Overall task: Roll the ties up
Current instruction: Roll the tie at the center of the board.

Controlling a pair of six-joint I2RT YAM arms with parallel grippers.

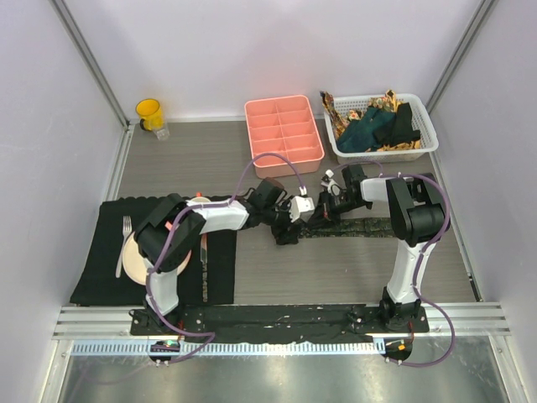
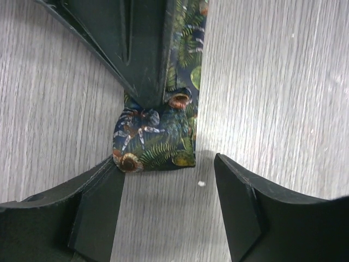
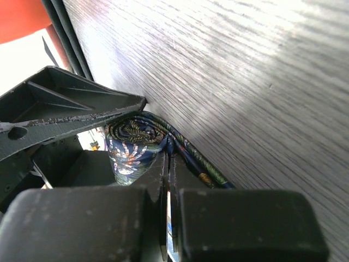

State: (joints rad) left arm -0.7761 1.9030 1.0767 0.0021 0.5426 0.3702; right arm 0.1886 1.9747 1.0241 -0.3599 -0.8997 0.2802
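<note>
A dark tie with a leafy multicoloured pattern (image 1: 361, 227) lies flat across the table's middle. Its left end is wound into a small roll (image 2: 155, 143), also seen in the right wrist view (image 3: 130, 146). My right gripper (image 3: 169, 155) is shut, its tips pinching the tie's fabric right at the roll. My left gripper (image 2: 169, 177) stands open just to the left of the roll, its left finger (image 2: 87, 202) touching the roll's corner and its right finger (image 2: 256, 202) apart from it. More ties, teal, black and gold-brown, sit heaped in a white basket (image 1: 424, 144).
A pink compartment tray (image 1: 284, 128) stands behind the grippers, a yellow cup (image 1: 149, 113) at the back left. A black placemat (image 1: 96, 269) with plate (image 1: 131, 262), fork and knife lies at the front left under the left arm.
</note>
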